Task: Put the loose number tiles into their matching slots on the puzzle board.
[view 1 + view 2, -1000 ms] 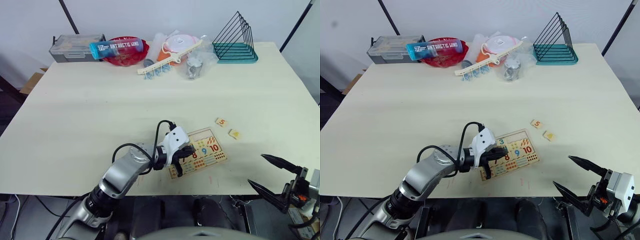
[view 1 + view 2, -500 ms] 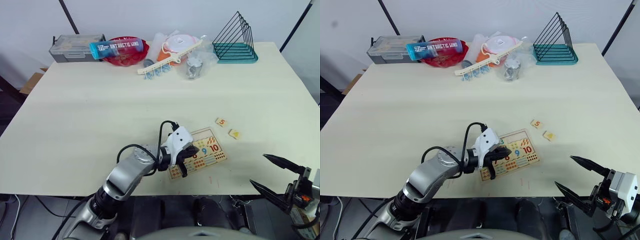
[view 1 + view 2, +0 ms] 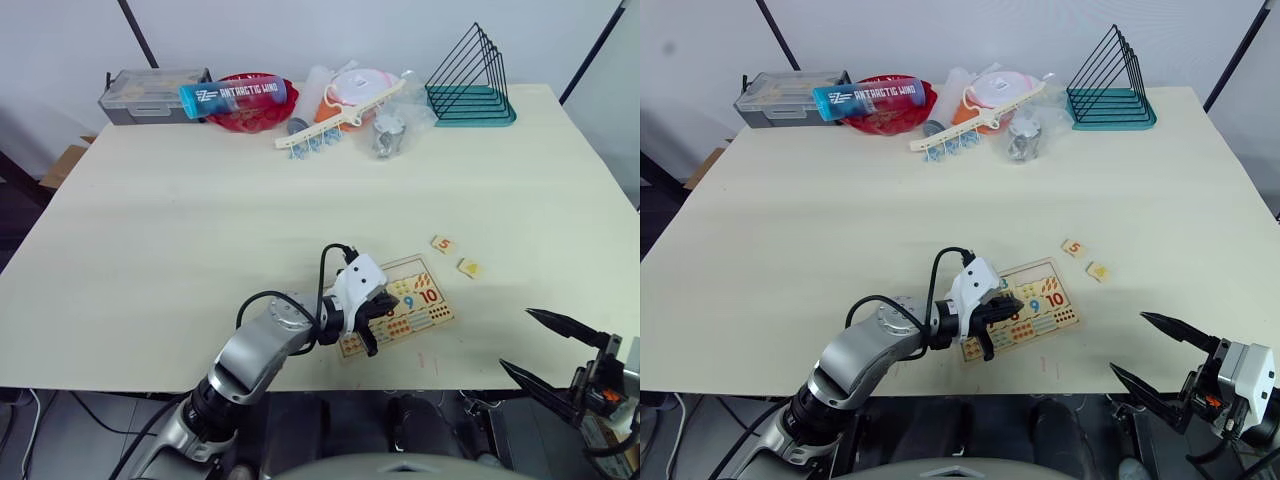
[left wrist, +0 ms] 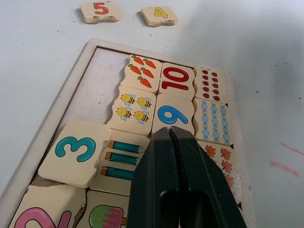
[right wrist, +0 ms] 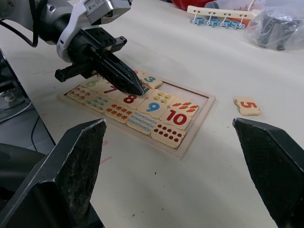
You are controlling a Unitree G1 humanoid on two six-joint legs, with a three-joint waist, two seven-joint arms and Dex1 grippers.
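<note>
The puzzle board (image 4: 61, 114) lies flat on the table (image 3: 200, 220), near the front edge, and everything here is told from that board. The left gripper (image 4: 173, 135) hangs low over the middle of the board with its two black fingers pressed tight together, holding nothing. Its tip sits right by the blue 9. Beside that tip, on the outer row of the board, the green 3 tile (image 4: 76, 152) rests crooked, with one side riding up on its neighbour, so it does not look pushed down into its slot. Next to it a pink 2 tile (image 4: 40, 218) is down in the same row. The rest of that row, the empty slots (image 4: 102, 78), is bare wood. Just past the far end of the board lie the 5 tile (image 4: 100, 10) and the 4 tile (image 4: 159, 15), side by side on the table but not touching. The right gripper (image 5: 166, 166) waits well away from the board, over the front right of the table, its fingers spread wide. The job now is likely to nudge the 3 straight. The closed tip should push gently on the raised side and slide the tile square, not jab it, or the board could skid and the other tiles could pop out.
</note>
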